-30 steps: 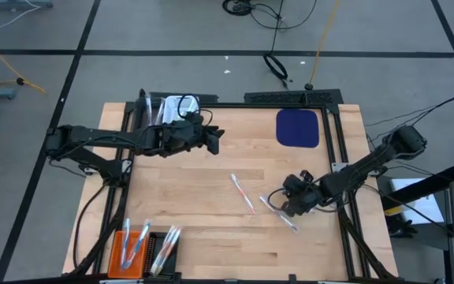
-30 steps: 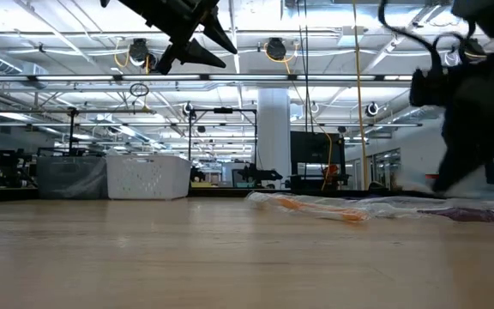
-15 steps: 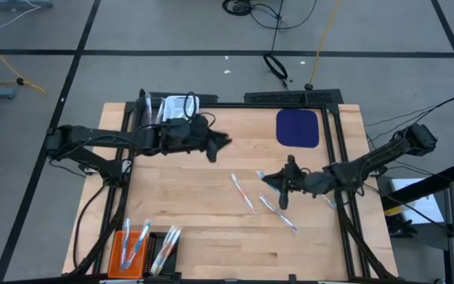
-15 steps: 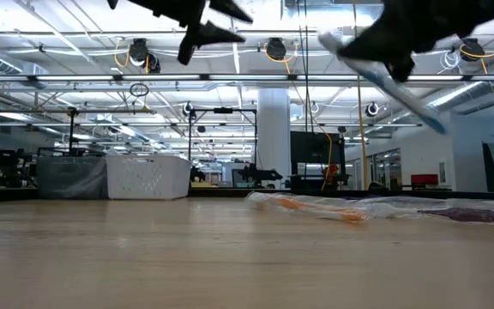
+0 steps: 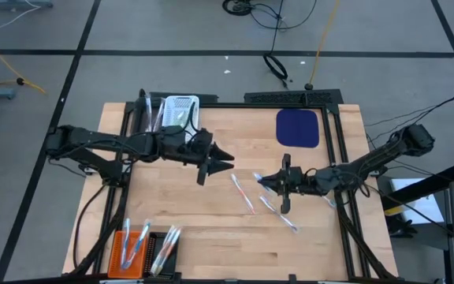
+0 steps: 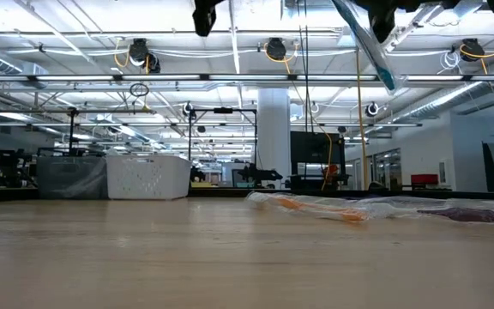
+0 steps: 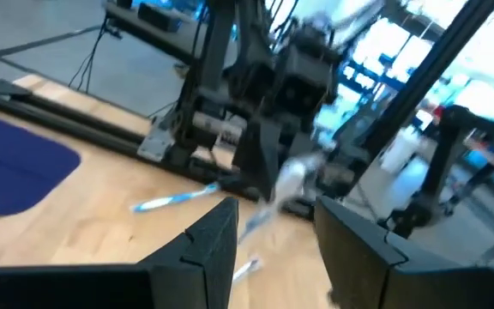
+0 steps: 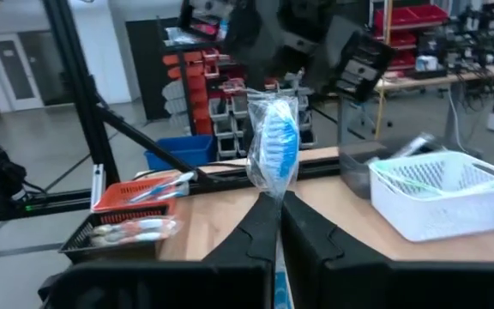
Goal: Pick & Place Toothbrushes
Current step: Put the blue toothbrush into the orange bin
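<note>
Fingers of the right gripper (image 8: pixel 273 225) were clenched on a wrapped toothbrush (image 8: pixel 274 154), blue-bristled head standing clear above the tips, handle pinched just below the head between them. In the high view the right gripper (image 5: pixel 284 183) hung above the middle of the desk (image 5: pixel 211 229), the brush lifted off the wood.

Beyond those tips, across the desk: white basket (image 8: pixel 440 193) to one side, orange basket (image 8: pixel 135 196) and black basket (image 8: pixel 101 239) to the other, the last two already holding brushes.

Left gripper (image 5: pixel 215 160) faced the right one from just beside it, fingers (image 7: pixel 204 245) released and holding nothing, the wrapped brush in line with the gap between them.

Loose toothbrushes (image 5: pixel 243 194) lay on the desk beneath and between the two grippers.

Handling note, as judgement: the step appeared to be a hand-over or carry toward a basket. The pinch sat high on a slippery wrapper, so the brush could pivot; travel should have been slow and level. If handed over, the left fingers should have closed on the free lower part before the right ones let go.
</note>
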Controlling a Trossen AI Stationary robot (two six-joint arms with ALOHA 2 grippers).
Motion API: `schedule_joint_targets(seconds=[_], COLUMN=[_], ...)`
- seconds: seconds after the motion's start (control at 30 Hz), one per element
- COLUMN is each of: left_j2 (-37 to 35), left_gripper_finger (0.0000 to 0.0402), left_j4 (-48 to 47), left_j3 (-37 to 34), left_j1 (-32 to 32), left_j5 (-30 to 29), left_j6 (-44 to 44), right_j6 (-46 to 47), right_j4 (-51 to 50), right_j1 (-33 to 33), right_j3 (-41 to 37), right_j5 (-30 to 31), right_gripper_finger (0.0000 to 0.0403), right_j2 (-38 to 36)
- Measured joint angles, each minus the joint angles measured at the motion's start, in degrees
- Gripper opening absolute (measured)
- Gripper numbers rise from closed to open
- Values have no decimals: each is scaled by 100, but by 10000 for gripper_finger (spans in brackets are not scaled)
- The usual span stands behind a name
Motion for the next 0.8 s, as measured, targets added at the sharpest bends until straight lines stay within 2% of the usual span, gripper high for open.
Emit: schedule_joint_targets(seconds=[0.1,0.2,0.37,0.53,0.8], left_j2=[0,1,231,522,1324], left_gripper_finger=[157,157,157,157,157], left_j4=[174,133,81,334,1437], left_j3=[0,0,-4,2,0], left_j1=[-72,-258,-587,-896,-1270], left_j5=[-20,-33,-84,-96,-811], left_j6=[-104,295,895,1201,1679], right_j6=[-138,-320,-686,-892,-921], right_j4=[324,911,1678,1870,2246], right_j1=[90,138,136,174,213], right_j3=[0,0,4,4,7], right_j5=[-6,-14,-812,-891,-906], right_gripper_finger=[0,0,0,0,0], right_j2=[262,571,767,795,952])
